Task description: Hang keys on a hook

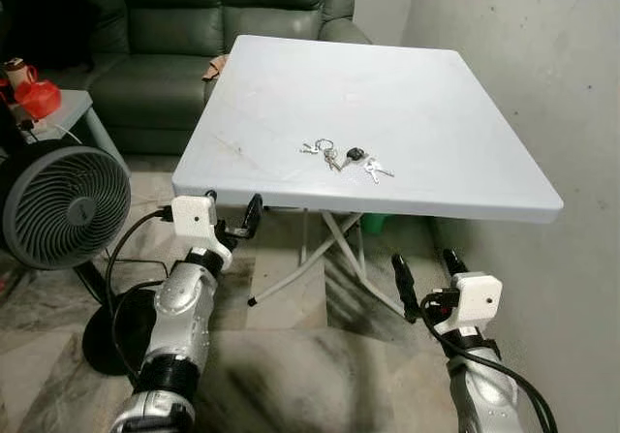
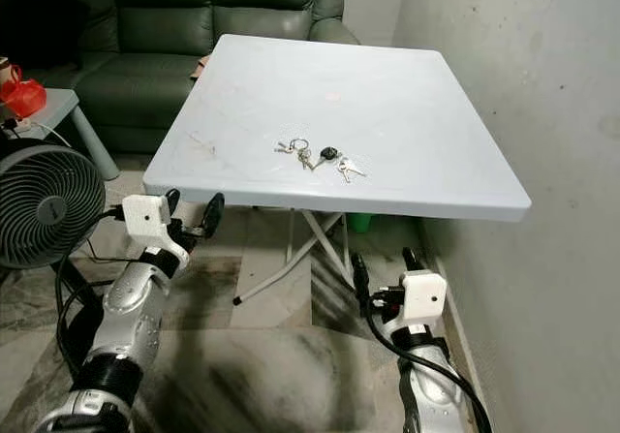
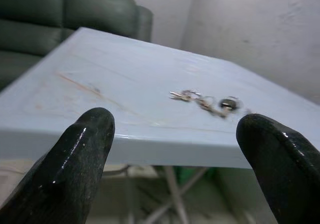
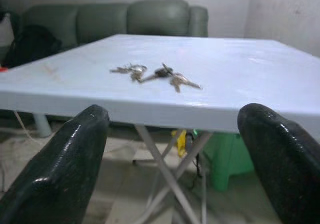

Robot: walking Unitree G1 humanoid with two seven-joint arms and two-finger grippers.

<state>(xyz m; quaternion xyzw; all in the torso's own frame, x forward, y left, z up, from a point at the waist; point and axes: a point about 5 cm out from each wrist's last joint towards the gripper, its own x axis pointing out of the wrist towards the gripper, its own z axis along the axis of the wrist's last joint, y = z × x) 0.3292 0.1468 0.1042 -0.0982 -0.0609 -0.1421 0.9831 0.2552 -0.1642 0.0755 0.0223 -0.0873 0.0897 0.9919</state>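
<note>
White folding desk [image 1: 417, 94] stands against the pale wall [image 1: 542, 55], crossed metal legs [image 1: 320, 254] under it. Dark green sofa [image 1: 184, 26] sits behind the desk, a small brownish item [image 1: 215, 66] on its seat by the desk's far corner. Grey floor fan [image 1: 60, 205] on a black round base [image 1: 108, 341] stands to the left, black cable [image 1: 131, 249] trailing beside it. Side table [image 1: 68, 113] at far left carries a red object [image 1: 39, 97]. Green stool [image 4: 227, 159] under the desk near the wall. Marbled tile floor [image 1: 310, 375].
</note>
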